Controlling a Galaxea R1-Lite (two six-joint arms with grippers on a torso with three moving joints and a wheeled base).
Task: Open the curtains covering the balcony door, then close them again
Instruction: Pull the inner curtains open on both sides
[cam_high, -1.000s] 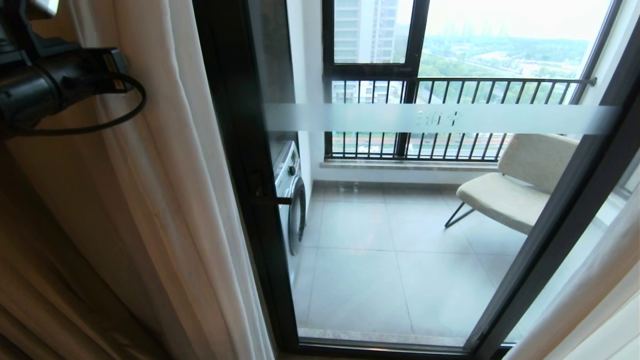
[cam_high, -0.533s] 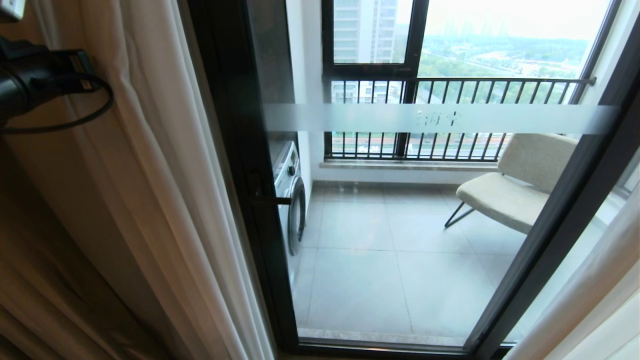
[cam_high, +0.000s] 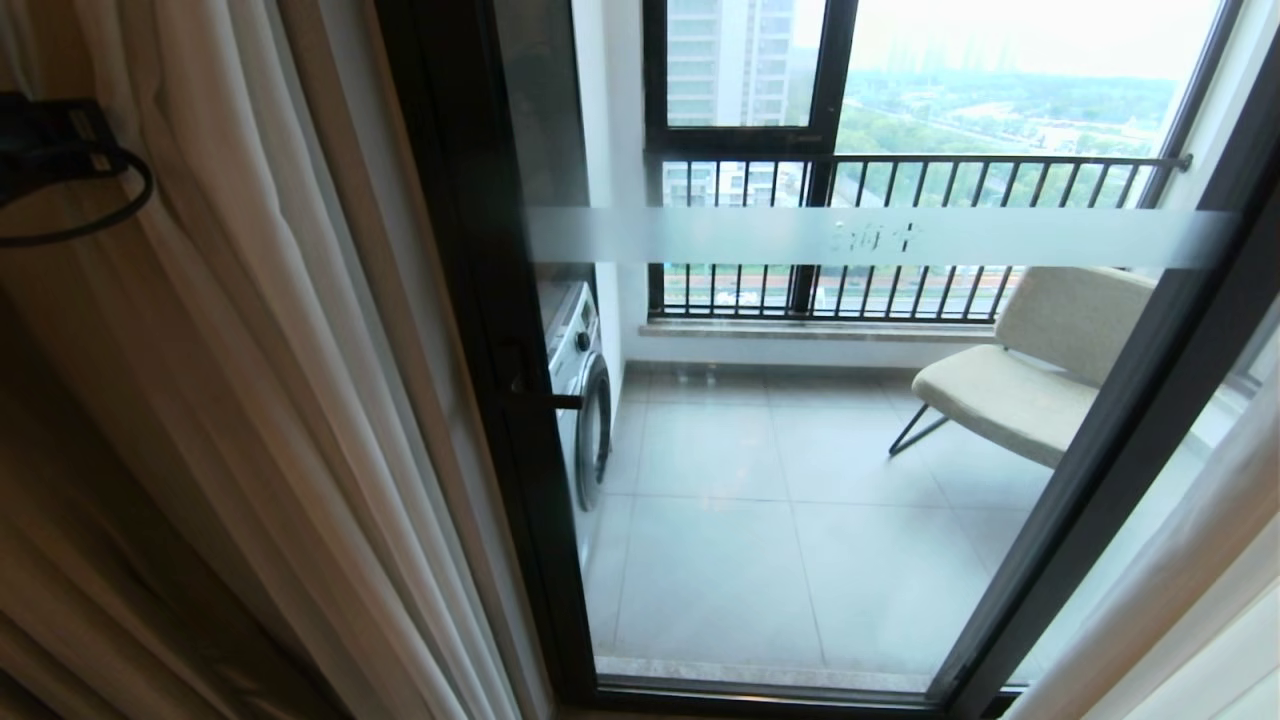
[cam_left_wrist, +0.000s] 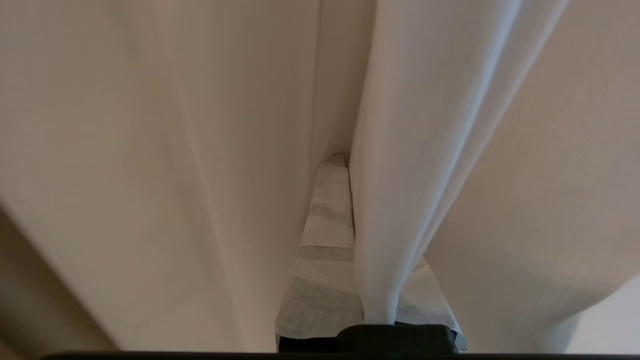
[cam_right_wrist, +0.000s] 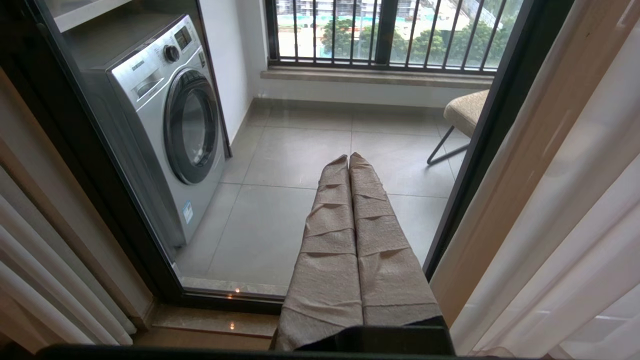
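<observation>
The curtains hang bunched at the left of the balcony door, and another panel hangs at the right edge. Between them the door's glass with its frosted band is uncovered. Only the black wrist of my left arm shows, at the far left against the fabric. In the left wrist view my left gripper is shut on a fold of white sheer curtain, with beige curtain beside it. My right gripper is shut and empty, pointing at the balcony floor through the glass.
Behind the glass stand a washing machine at the left and a beige chair at the right, on a tiled floor. A barred railing crosses the far window. The door's black frame borders the left curtains.
My left arm has moved left toward the picture's edge, drawing the curtain with it. More of the door's left frame is uncovered. The right arm has not moved.
</observation>
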